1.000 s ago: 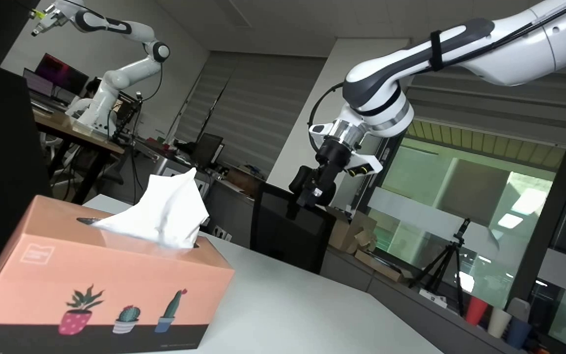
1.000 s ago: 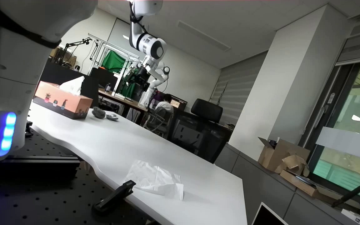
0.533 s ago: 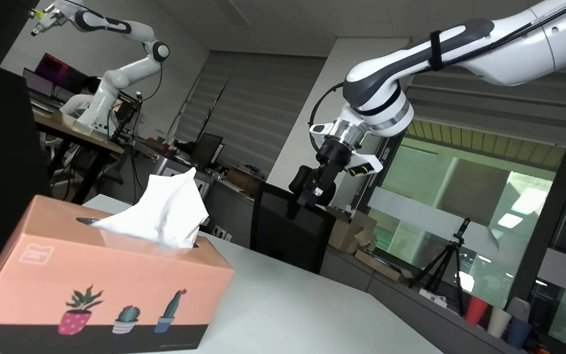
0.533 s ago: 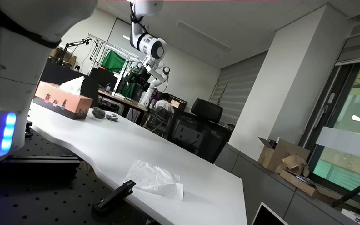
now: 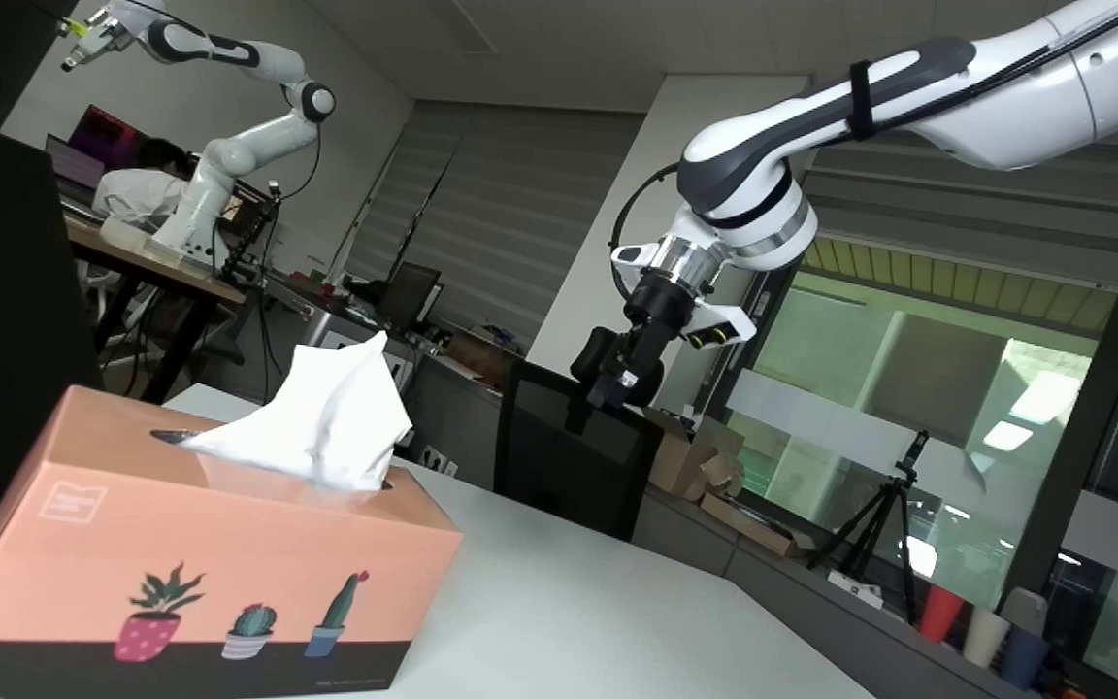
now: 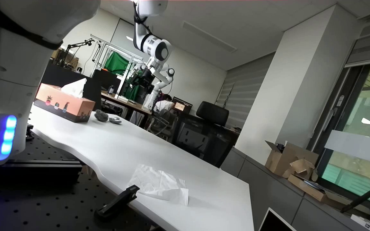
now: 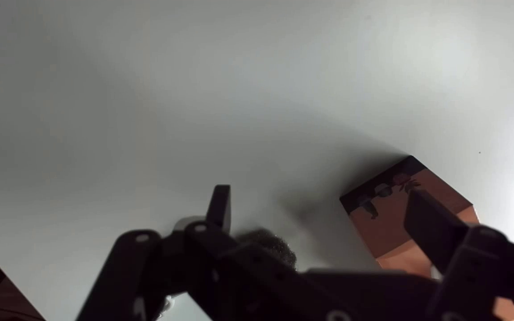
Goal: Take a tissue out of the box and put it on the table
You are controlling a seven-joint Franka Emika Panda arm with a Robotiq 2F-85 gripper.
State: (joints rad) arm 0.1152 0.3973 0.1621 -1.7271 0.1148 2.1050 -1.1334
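1. One black object (image 6: pixel 117 205) sits up front in an exterior view, at the edge of your table (image 6: pixel 217 205).
2. Just past it, your tissue (image 6: pixel 161 184) lies spread and creased on the table (you can't tell whether they touch).
3. Farther along stands the box (image 6: pixel 64 106), a second tissue (image 6: pixel 74 88) poking from its top, a grey lump (image 6: pixel 101 115) just beside.
4. Your gripper (image 7: pixel 318 196) hangs above the table, its fingers (image 7: pixel 219 205) spread wide, released.
5. Behind the table stands a black chair (image 6: pixel 202 134).

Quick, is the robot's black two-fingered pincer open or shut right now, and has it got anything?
Black two-fingered pincer: open, spread wide, holding nothing.
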